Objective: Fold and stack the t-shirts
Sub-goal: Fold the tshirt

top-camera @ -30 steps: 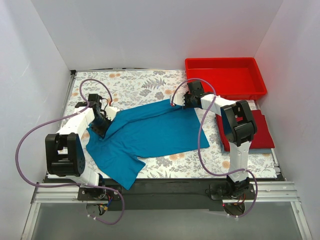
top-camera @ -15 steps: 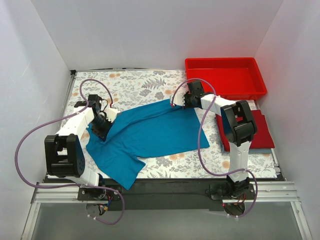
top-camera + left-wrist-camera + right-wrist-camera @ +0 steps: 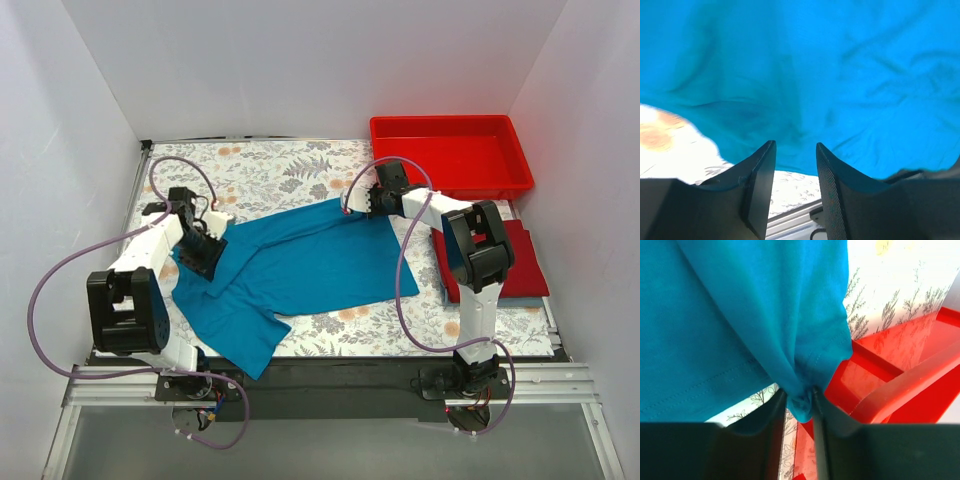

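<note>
The teal-blue t-shirt (image 3: 300,265) lies spread and creased across the middle of the floral table. My right gripper (image 3: 358,203) is opening around a bunched corner of its far hem (image 3: 802,407), next to the red tray. My left gripper (image 3: 203,252) is open over the shirt's left edge; its fingers (image 3: 760,180) stand apart with nothing between them, the teal cloth (image 3: 805,75) just beyond the tips. The red t-shirt (image 3: 520,255) lies folded at the right, on a bluish one (image 3: 525,294) that shows only as a thin edge.
The rigid red plastic tray (image 3: 450,182) stands at the back right, just behind my right gripper, and shows close in the right wrist view (image 3: 900,385). White walls close in the table on three sides. A metal rail (image 3: 330,368) runs along the near edge.
My left gripper has barely moved over the shirt's left side. The right arm and the shirt's far corner have not moved.
</note>
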You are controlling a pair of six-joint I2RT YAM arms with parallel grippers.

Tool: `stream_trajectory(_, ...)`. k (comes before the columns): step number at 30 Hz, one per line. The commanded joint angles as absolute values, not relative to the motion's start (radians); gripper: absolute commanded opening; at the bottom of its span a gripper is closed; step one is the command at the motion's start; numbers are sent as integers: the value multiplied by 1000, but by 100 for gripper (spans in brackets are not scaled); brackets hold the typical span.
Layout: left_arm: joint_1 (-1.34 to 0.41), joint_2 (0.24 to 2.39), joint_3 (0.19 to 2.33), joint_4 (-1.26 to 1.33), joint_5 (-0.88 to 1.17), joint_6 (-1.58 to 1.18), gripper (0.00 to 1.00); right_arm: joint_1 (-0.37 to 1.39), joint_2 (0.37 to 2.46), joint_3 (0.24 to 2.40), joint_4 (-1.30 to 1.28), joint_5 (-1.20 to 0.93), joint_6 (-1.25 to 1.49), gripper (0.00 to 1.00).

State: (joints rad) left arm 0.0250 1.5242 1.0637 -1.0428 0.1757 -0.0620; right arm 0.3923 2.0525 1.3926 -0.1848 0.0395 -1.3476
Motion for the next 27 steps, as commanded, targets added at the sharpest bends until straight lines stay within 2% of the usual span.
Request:
stream_trajectory(1,103,1522,1161,-965,231,-135,37,380,1982,1416,-250,23,-1378,37)
stream_trajectory(2,123,1532,1172,-944,241,-167,37,382,1962,1433,-267,11,-1362,39)
stream_trajectory(3,156,1549,1186,-931,242,-181,37,380,1951,1440,-285,8,-1358,46)
stream_trajectory(6,207,1612,1215,-887,241,-235,37,383,1913,1472,-379,-90,-1324,48)
stream_trajectory(14,218,1721,1223,-835,268,-279,38,400,1940,1486,-440,-107,-1302,42)
stream_trajectory(19,218,1792,1192,-732,181,-293,37,414,2005,1523,-443,-86,-1270,41)
stream_trajectory(27,227,1980,1334,-661,117,-299,32,433,2173,1650,-453,-28,-1132,36)
